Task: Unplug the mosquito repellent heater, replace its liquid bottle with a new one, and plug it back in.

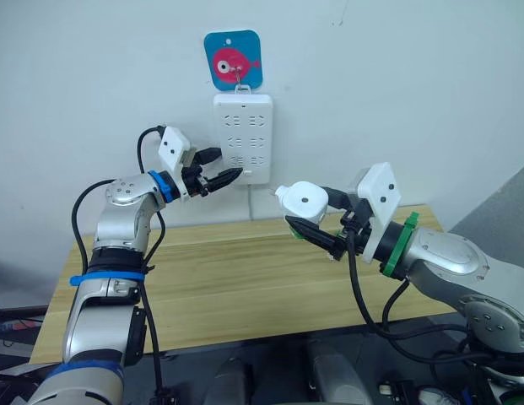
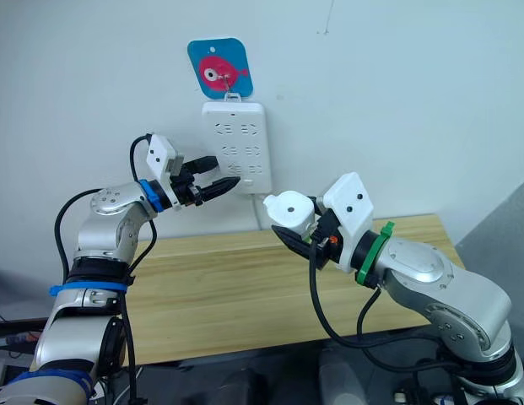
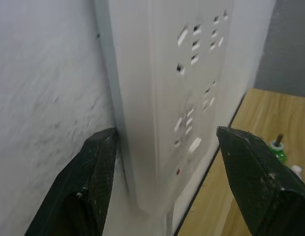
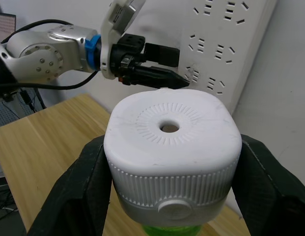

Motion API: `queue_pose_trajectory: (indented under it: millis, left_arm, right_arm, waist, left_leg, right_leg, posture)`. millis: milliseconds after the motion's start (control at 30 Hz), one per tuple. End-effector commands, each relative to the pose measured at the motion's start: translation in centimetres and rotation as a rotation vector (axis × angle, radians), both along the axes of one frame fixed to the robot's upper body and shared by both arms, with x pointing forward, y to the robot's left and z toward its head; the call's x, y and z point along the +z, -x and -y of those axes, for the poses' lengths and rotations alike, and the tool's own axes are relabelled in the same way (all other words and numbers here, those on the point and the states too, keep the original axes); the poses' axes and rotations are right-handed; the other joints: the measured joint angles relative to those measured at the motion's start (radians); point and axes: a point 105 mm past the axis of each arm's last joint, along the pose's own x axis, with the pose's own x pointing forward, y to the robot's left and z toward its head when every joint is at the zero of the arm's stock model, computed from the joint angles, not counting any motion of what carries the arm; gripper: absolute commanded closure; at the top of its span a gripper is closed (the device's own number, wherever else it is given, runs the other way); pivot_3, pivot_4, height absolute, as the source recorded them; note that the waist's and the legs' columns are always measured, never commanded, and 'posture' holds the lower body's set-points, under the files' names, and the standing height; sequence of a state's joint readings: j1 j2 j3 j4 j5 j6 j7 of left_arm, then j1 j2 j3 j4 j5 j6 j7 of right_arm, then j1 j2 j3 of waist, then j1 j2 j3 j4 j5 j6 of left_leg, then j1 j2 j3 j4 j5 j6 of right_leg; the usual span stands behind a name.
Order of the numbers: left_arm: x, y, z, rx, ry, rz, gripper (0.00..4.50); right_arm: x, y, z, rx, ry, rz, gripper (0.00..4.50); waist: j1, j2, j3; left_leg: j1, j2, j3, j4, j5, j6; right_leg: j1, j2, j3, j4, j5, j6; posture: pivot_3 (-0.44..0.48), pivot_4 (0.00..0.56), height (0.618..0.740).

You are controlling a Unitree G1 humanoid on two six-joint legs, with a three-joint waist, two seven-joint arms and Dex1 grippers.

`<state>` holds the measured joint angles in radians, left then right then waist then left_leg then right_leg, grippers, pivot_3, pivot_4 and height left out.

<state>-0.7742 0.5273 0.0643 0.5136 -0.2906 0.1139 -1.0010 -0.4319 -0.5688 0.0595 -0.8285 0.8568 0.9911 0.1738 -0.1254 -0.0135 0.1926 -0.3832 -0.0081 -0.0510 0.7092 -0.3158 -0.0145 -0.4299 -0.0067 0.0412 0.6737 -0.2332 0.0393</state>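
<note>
Above the wooden table (image 1: 245, 278), the heater (image 1: 302, 200) is held clenched between the right gripper's (image 4: 167, 196) fingers, clear of the tabletop and apart from the strip, its vent hole facing away from the wall; green shows beneath its white body. The left gripper (image 3: 167, 182) is raised at the wall-mounted power strip (image 1: 242, 137), its jaws released and set either side of the strip's lower end.
</note>
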Motion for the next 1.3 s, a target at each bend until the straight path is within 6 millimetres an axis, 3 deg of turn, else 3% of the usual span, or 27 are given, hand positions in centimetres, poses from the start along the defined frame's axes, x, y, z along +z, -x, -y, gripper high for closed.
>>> queue_pose_trajectory:
  millis: [33, 267, 367, 533, 767, 1033, 1300]
  left_arm:
    - [1.2, -0.2, 0.2, -0.028, -0.021, 0.02, 1.17]
    - [1.6, 0.5, 1.6, -0.142, -0.019, -0.013, 1.17]
    - [1.8, 0.4, 1.7, -0.143, -0.013, -0.012, 1.71]
    - [1.6, 0.3, 2.0, -0.144, -0.007, -0.026, 3.21]
    - [1.4, 1.1, 3.1, -0.173, -0.002, -0.065, 3.21]
    - [1.1, 2.1, 3.4, -0.169, 0.051, -0.177, 3.21]
    - [1.0, 2.6, 3.2, -0.17, 0.032, -0.195, 3.21]
  right_arm:
    - [1.1, 1.1, -0.2, 0.035, -0.013, 0.055, 1.51]
    - [1.2, 0.9, 0.0, 0.027, -0.039, 0.035, 1.51]
    - [1.2, 0.7, 0.1, 0.017, -0.042, 0.03, 1.51]
    - [0.9, -0.3, -0.2, -0.014, -0.068, -0.022, 1.51]
    - [0.9, -1.7, -0.8, -0.059, -0.074, -0.064, 1.51]
    - [0.7, -5.9, -1.7, -0.223, -0.062, -0.075, 1.51]
    - [1.1, -6.8, -1.9, -0.252, -0.066, -0.044, 1.51]
  waist:
    - [-0.005, 0.0, 0.0]
    - [-0.016, 0.0, 0.0]
    - [-0.016, 0.0, 0.0]
    - [-0.015, 0.0, 0.0]
    - [-0.013, 0.0, 0.0]
    - [-0.014, 0.0, 0.0]
    - [-0.015, 0.0, 0.0]
  left_leg:
    - [0.0, 0.0, 0.0, 0.0, 0.0, 0.0]
    - [0.0, 0.0, 0.0, -0.001, 0.0, 0.0]
    - [0.0, 0.0, 0.0, -0.001, 0.0, 0.0]
    - [0.0, 0.0, 0.0, -0.001, 0.0, 0.0]
    - [-0.001, 0.0, -0.001, -0.001, 0.0, 0.0]
    - [-0.002, -0.001, -0.002, -0.001, 0.0, 0.0]
    - [-0.01, -0.002, -0.002, 0.0, 0.001, -0.001]
  right_leg:
    - [0.0, 0.0, 0.0, 0.0, 0.0, 0.0]
    - [0.0, 0.0, 0.0, 0.0, 0.0, 0.0]
    - [-0.001, 0.0, 0.0, 0.0, 0.0, 0.0]
    - [-0.001, 0.0, 0.001, 0.0, 0.0, 0.0]
    - [-0.001, -0.003, 0.001, 0.0, 0.0, 0.0]
    - [-0.002, -0.005, 0.002, 0.0, 0.0, 0.0]
    - [-0.011, -0.007, 0.001, 0.003, 0.0, 0.0]
  posture:
    - [-0.241, 0.157, 0.73]
    - [-0.246, 0.158, 0.73]
    - [-0.246, 0.158, 0.73]
    - [-0.245, 0.157, 0.73]
    - [-0.245, 0.154, 0.73]
    - [-0.244, 0.149, 0.73]
    - [-0.228, 0.146, 0.73]
